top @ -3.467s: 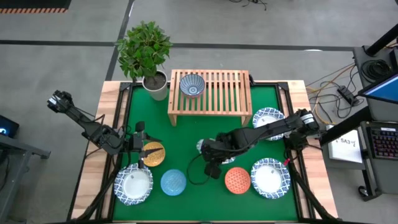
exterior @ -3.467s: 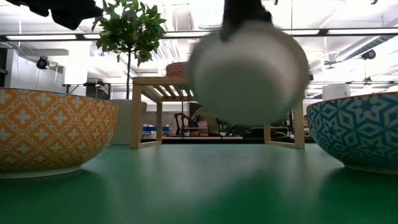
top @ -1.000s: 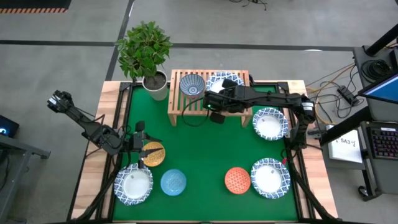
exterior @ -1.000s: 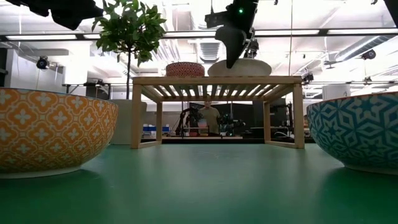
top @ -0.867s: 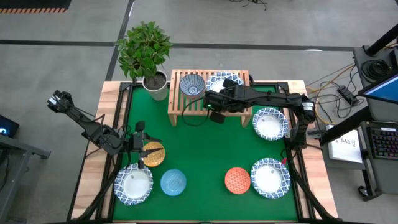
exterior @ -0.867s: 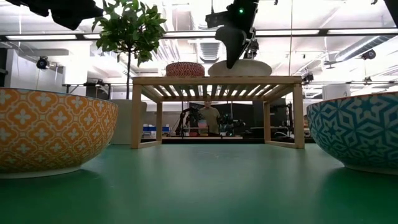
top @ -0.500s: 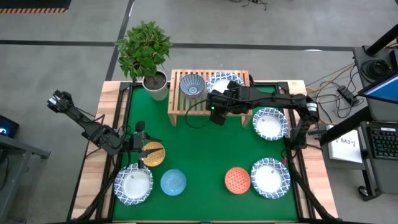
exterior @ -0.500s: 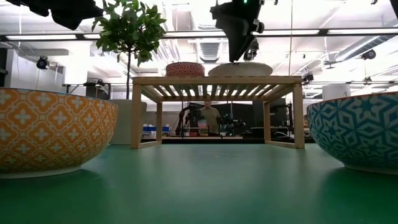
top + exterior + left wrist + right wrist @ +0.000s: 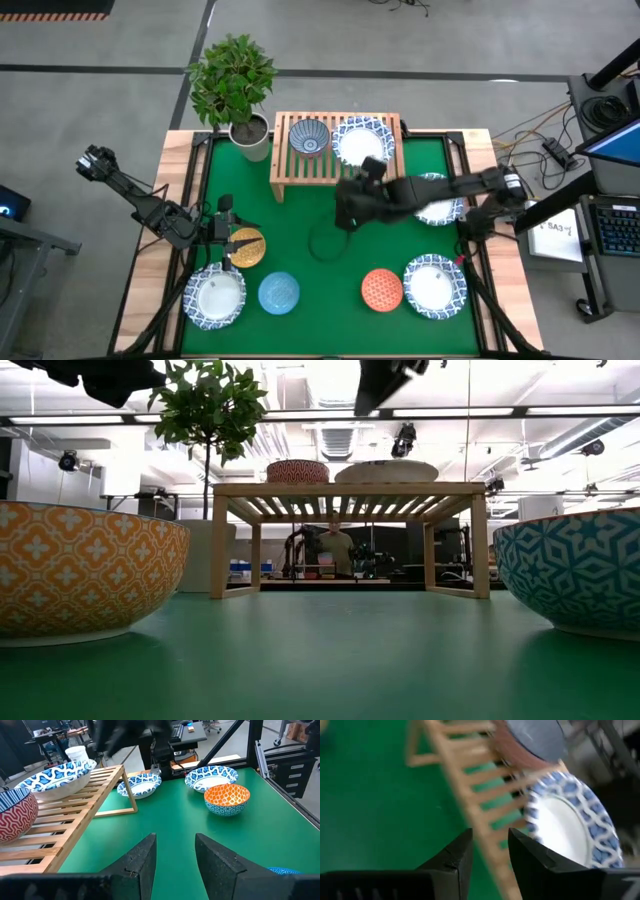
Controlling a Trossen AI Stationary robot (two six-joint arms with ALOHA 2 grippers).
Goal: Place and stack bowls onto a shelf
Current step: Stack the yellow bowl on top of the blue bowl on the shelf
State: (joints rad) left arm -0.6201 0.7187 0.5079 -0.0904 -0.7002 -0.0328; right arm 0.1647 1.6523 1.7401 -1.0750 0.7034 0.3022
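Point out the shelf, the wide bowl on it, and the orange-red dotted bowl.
shelf (image 9: 336, 167), high view, slatted top.
wide bowl (image 9: 364, 140), high view, white centre.
orange-red dotted bowl (image 9: 381, 289), high view, centre.

Overhead straight down, low level across; both on the shelf (image 9: 337, 150).

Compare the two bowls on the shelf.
The small bowl is narrow and deep, patterned inside; the wide bowl is broad and shallow, plain white inside a blue rim. The small one sits nearer the plant. Both stand upright on the shelf, side by side.
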